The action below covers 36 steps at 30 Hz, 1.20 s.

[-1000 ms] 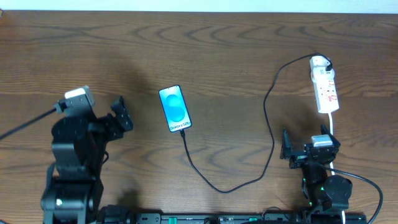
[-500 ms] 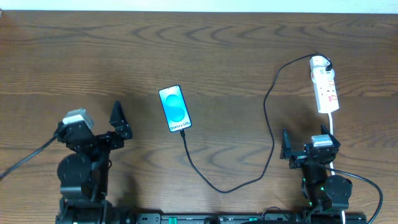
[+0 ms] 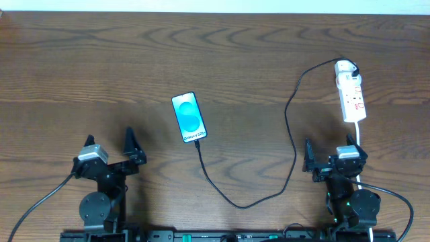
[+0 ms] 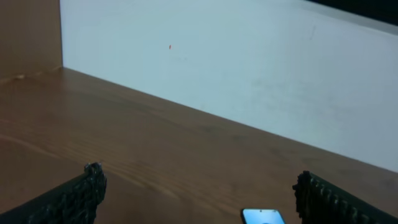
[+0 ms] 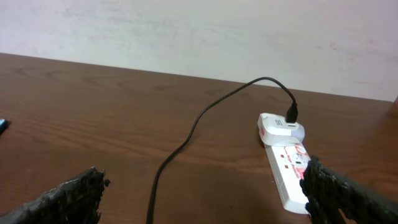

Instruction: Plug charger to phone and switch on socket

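Overhead, the phone (image 3: 189, 117) is lying amid open table (image 3: 101, 67); the charger (image 3: 290, 128) is looping from its near end rightward to the socket (image 3: 351, 94). The left gripper (image 3: 109, 142) and right gripper (image 3: 328, 156) are sitting nearer than the phone, jaws spread, empty. The left arm has been pulling back; the right is unchanged.

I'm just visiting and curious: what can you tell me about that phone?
The phone is a slim rectangle with a black frame, lying flat and face up on the wooden table, slightly askew. Its screen glows blue with a white text strip at the near end, where the black charger meets it, apparently plugged in.
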Each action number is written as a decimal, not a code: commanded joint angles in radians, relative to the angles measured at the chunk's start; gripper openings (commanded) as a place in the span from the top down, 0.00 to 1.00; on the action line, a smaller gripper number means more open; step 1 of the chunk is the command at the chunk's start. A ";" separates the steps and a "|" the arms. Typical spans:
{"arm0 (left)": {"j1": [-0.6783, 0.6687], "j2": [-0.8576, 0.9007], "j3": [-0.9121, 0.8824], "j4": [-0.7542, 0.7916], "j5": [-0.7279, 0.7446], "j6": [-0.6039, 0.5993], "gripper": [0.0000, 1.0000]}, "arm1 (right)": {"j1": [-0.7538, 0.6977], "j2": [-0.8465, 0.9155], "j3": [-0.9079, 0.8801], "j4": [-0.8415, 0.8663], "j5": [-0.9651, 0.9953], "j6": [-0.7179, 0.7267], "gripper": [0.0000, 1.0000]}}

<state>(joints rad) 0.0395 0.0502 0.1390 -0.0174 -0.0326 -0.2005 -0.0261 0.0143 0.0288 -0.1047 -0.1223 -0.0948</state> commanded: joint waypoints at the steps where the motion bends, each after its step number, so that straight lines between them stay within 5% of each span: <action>1: 0.006 -0.047 -0.049 0.010 -0.006 0.025 0.01 | 0.010 -0.009 -0.006 0.003 0.004 0.011 0.01; 36: 0.006 -0.046 -0.135 -0.053 -0.006 0.073 0.01 | 0.010 -0.009 -0.006 0.003 0.004 0.011 0.01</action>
<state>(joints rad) 0.0395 0.0109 0.0246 -0.0322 -0.0292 -0.1486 -0.0261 0.0124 0.0284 -0.1043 -0.1223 -0.0948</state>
